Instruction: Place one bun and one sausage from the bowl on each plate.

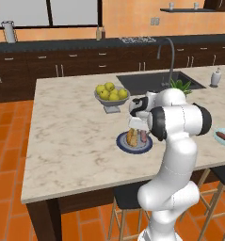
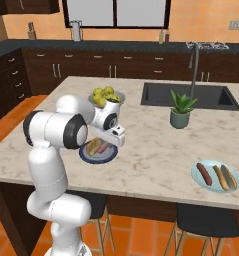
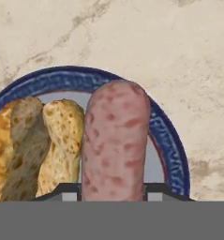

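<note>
Hand view: my gripper (image 3: 112, 197) clasps the sausage (image 3: 114, 140) above the navy plate (image 3: 167, 136), beside the bun (image 3: 62, 140), to complete the pair.

The marbled beige bench (image 2: 156, 155) filled the middle of both base views, with a dark sink (image 2: 191, 96) sunk into its far side. On it stood a navy plate (image 1: 123, 145) at centre, a pedestal bowl of yellow-green fruit (image 1: 112, 95) behind it, a potted plant (image 2: 181, 111), a white dispenser (image 1: 215, 77) at upper right, and a pale blue plate (image 2: 197, 175) at lower right
</note>
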Tool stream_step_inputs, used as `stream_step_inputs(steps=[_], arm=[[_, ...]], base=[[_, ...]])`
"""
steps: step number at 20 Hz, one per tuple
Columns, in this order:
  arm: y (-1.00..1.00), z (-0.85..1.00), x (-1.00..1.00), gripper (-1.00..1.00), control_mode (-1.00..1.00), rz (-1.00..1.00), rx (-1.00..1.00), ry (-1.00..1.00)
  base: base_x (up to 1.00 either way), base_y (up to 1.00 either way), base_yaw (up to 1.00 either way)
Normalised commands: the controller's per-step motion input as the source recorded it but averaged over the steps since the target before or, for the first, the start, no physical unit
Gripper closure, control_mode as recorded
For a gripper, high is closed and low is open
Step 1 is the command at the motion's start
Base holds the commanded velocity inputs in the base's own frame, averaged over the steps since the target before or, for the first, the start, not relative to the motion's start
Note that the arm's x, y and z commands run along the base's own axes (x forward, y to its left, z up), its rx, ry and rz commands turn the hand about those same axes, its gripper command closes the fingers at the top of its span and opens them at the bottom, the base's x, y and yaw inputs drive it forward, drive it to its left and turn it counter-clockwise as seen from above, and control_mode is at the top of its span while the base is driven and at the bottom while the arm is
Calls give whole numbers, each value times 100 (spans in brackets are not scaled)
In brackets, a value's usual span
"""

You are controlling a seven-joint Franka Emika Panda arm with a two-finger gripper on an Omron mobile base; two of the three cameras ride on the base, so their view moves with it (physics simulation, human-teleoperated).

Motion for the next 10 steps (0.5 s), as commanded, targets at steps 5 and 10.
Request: stream_step_inputs(steps=[5, 10], arm=[[29, -15, -22, 100, -100, -8, 1, 2], [18, -4, -13, -100, -100, -5, 1, 0]], base=[[0, 0, 0], [0, 0, 0]])
